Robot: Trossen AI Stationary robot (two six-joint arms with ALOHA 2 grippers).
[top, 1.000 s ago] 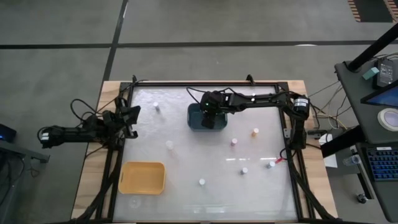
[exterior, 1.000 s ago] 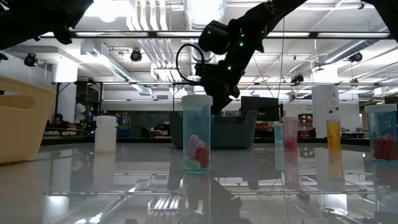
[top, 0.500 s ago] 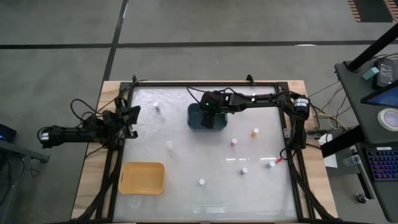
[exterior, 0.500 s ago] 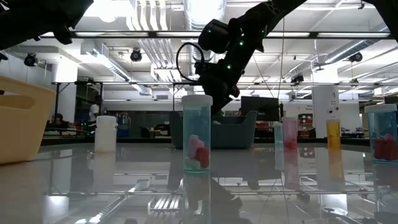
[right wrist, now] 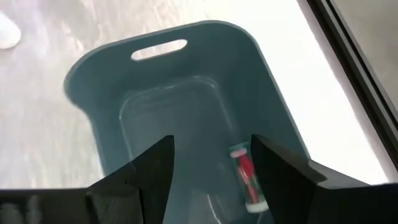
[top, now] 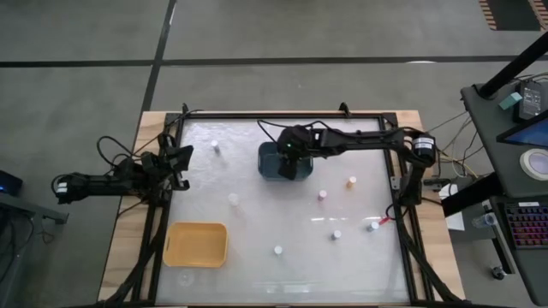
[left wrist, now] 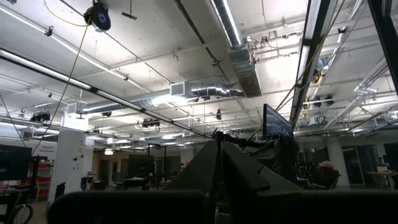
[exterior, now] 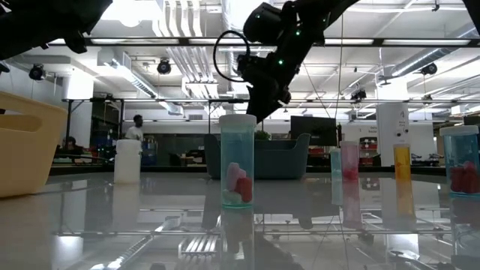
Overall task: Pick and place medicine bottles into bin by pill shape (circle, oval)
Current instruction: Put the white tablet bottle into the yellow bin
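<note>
Clear cylindrical medicine bottle (right wrist: 244, 176) lies in smooth rounded blue-grey bin (right wrist: 93, 93).

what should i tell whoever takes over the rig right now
Right gripper: open, above the blue bin, nothing held.
Left gripper: shut, empty, parked at the table's left edge.
Done: one bottle with red pills lies in the blue bin.
Left: the yellow bin looks empty; eight bottles stand loose on the table, among them an orange one, a pinkish one, and white-capped ones near the far left and near the front edge.
</note>
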